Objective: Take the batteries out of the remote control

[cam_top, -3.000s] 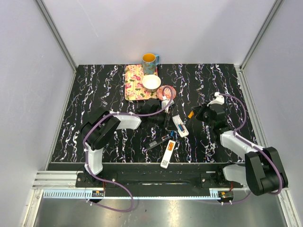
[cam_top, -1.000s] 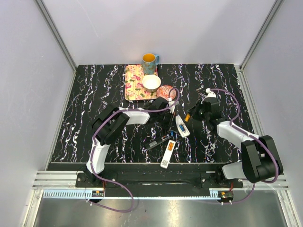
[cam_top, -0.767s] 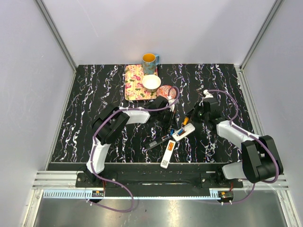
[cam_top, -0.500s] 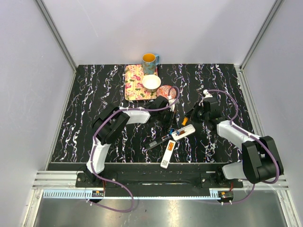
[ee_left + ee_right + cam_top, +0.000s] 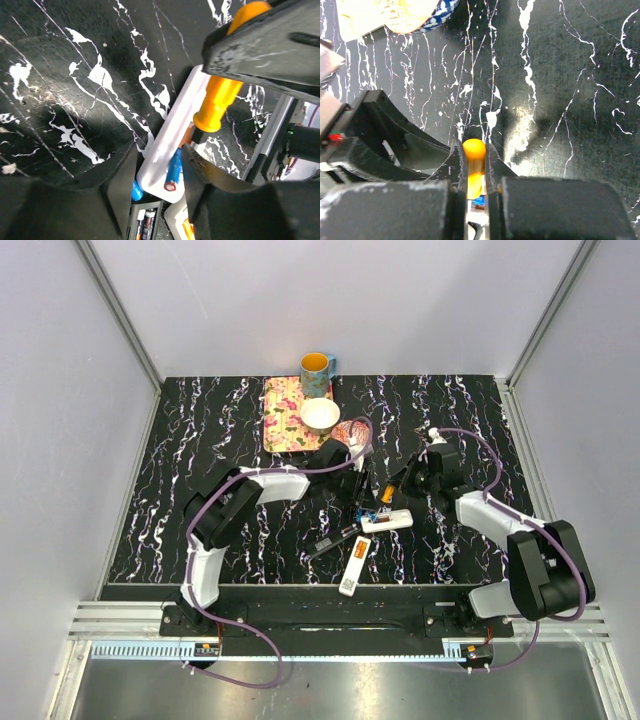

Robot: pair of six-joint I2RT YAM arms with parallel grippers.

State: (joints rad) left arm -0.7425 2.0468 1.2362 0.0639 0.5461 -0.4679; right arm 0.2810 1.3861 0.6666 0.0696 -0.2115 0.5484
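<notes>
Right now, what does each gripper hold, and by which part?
Right gripper holds the orange screwdriver by its handle. Left gripper is open, holding nothing.

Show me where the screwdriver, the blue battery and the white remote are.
screwdriver point(image 5: 220, 100): left wrist view, orange handle.
blue battery point(image 5: 174, 167): left wrist view, middle of its body.
white remote point(image 5: 167, 132): left wrist view, bare white casing.

The table point(image 5: 220, 430) was black with white marble-like veins. The remote point(image 5: 167, 132) was white, and the battery point(image 5: 174, 167) lying in it was blue. The screwdriver point(image 5: 220, 100) had a bright orange handle. The mat point(image 5: 283, 425) carried a pink floral print, the bowl point(image 5: 320, 416) was cream, and the cable point(image 5: 245, 683) was purple.
</notes>
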